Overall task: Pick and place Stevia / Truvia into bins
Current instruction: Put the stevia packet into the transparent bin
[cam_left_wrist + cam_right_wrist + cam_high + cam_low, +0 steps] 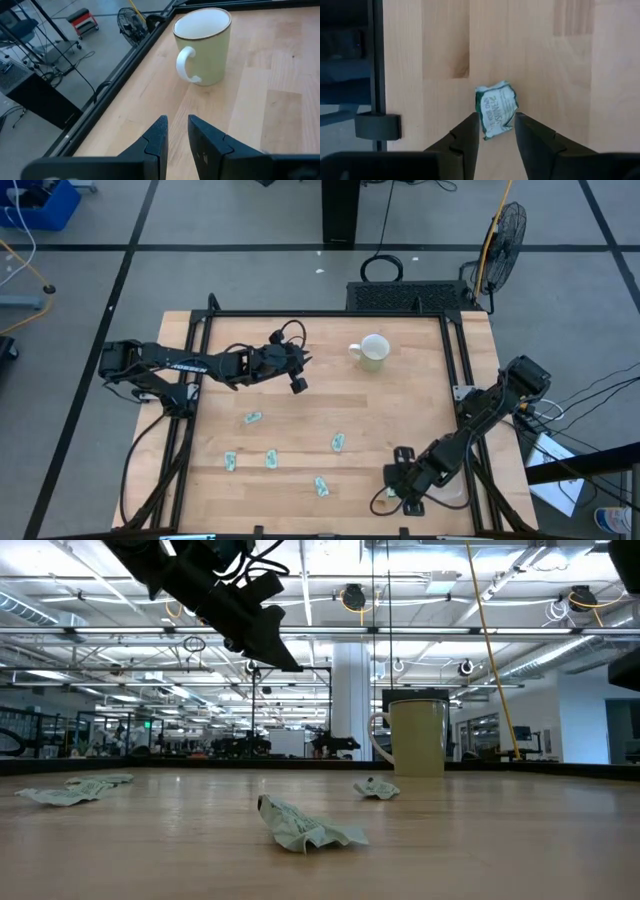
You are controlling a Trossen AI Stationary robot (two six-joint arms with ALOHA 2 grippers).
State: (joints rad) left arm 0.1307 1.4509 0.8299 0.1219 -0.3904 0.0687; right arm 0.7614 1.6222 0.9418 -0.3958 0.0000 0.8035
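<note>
Several pale green and white sachets lie flat on the wooden table: [253, 418], [230, 461], [271, 459], [338, 442], [321, 486]. One more crumpled sachet [496, 110] lies near the table's near edge. My right gripper [497, 131] is low over it and open, a finger on either side of its near end; whether they touch it I cannot tell. My left gripper [298, 383] hangs in the air left of the mug, fingers a narrow gap apart [178, 131], holding nothing. The clear tub does not show plainly; a pale shape [446, 493] lies beside the right arm.
A pale green mug [372, 352] with its handle toward the table's left stands near the far edge. A black rail frames the table [320, 314] and runs close beside the right gripper [377, 75]. Bare wood lies in the middle [400, 410].
</note>
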